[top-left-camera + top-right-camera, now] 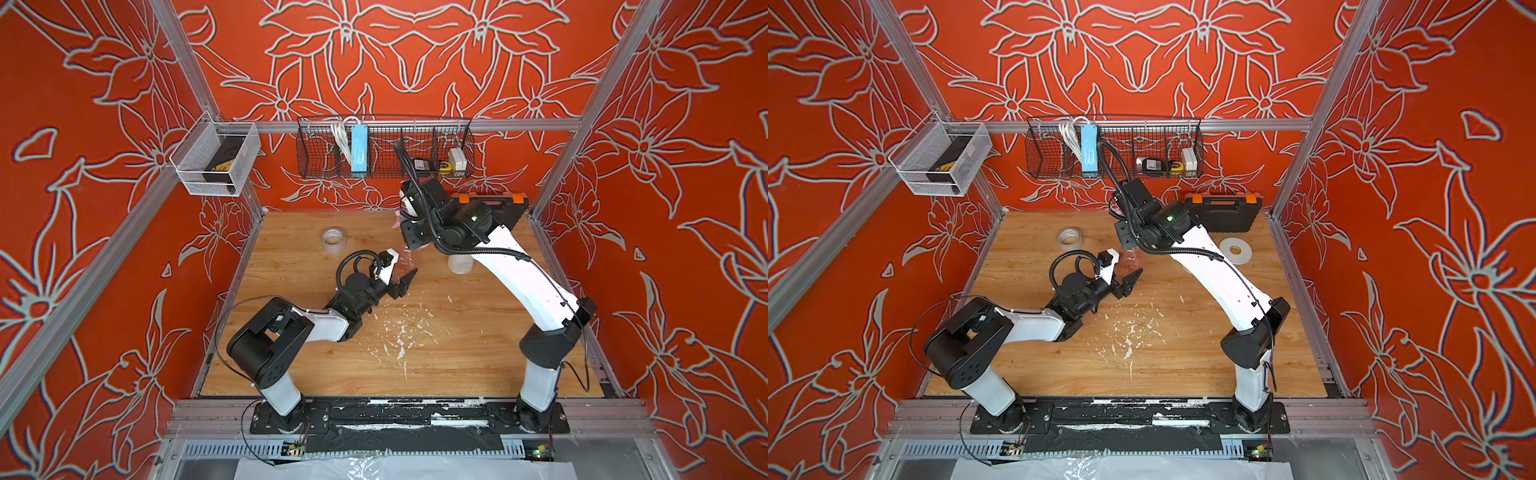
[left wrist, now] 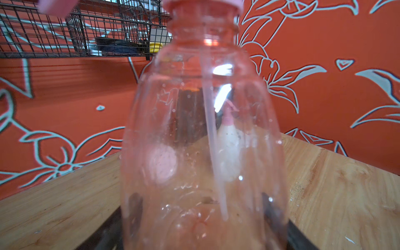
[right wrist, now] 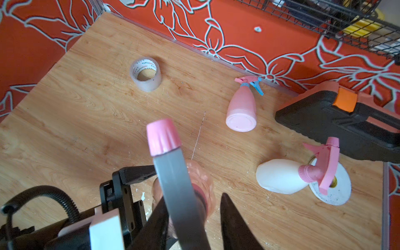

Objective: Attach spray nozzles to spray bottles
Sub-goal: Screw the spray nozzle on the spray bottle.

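Note:
My left gripper [image 1: 405, 282] is shut on the translucent orange spray bottle [image 2: 194, 129], its fingers [image 2: 273, 208] pressing both sides of the base. The bottle stands upright above the table. A pink-and-grey spray nozzle [image 3: 171, 173] sits on its neck, with the dip tube [image 2: 213, 151] down inside. My right gripper [image 3: 194, 199] is directly above, open around the nozzle, with a gap on one side. The pink bottle [image 3: 242, 108] with a pink-and-blue nozzle lies near the back wall. The cream-white bottle [image 3: 279, 176] with a pink nozzle stands upright.
A clear tape roll [image 1: 333, 239] lies at the back left. A white tape roll [image 1: 1235, 250] lies to the right of the cream bottle. A black tool case [image 1: 1223, 212] stands at the back right. A wire basket [image 1: 384, 147] hangs on the back wall.

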{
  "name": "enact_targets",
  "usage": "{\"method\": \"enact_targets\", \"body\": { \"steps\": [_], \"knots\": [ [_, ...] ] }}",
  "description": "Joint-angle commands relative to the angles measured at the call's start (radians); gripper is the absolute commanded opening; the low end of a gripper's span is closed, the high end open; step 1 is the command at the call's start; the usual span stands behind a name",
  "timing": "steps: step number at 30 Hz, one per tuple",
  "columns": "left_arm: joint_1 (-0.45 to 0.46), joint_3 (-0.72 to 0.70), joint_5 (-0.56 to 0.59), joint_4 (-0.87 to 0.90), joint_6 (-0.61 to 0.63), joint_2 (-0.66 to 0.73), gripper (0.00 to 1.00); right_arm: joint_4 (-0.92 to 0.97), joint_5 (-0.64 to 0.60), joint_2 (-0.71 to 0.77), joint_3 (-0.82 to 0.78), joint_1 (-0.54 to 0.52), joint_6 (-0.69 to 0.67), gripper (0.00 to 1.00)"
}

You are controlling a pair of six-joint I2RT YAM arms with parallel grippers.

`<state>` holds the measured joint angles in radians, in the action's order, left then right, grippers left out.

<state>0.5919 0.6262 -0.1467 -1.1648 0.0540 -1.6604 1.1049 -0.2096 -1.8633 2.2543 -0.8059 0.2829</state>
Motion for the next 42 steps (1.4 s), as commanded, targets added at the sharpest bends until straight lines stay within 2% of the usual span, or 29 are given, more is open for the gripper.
{"method": "enact_targets", "body": {
  "steps": [1, 6, 11, 23, 37, 42],
  "knots": [
    [-0.001, 0.021, -0.033, -0.026, 0.001, -0.014, 0.49, 0.035, -0.009, 0.033, 0.029, 0.004, -0.032, 0.44],
    [-0.001, 0.031, -0.028, -0.002, 0.007, -0.014, 0.49, 0.003, 0.037, 0.090, -0.036, 0.004, -0.060, 0.57],
    [-0.003, 0.034, -0.023, 0.009, 0.012, -0.003, 0.49, -0.035, 0.071, 0.140, -0.139, 0.026, -0.069, 0.61],
    [-0.003, 0.057, -0.029, 0.040, 0.021, 0.010, 0.49, -0.146, 0.283, 0.187, -0.251, 0.040, -0.055, 0.55],
    [-0.003, 0.052, -0.029, 0.046, 0.024, 0.016, 0.48, -0.122, 0.315, 0.116, -0.175, 0.004, -0.006, 0.48],
    [-0.004, 0.044, -0.022, 0.037, 0.042, 0.015, 0.48, -0.111, 0.369, 0.146, -0.176, -0.019, -0.044, 0.49]
  ]
}}
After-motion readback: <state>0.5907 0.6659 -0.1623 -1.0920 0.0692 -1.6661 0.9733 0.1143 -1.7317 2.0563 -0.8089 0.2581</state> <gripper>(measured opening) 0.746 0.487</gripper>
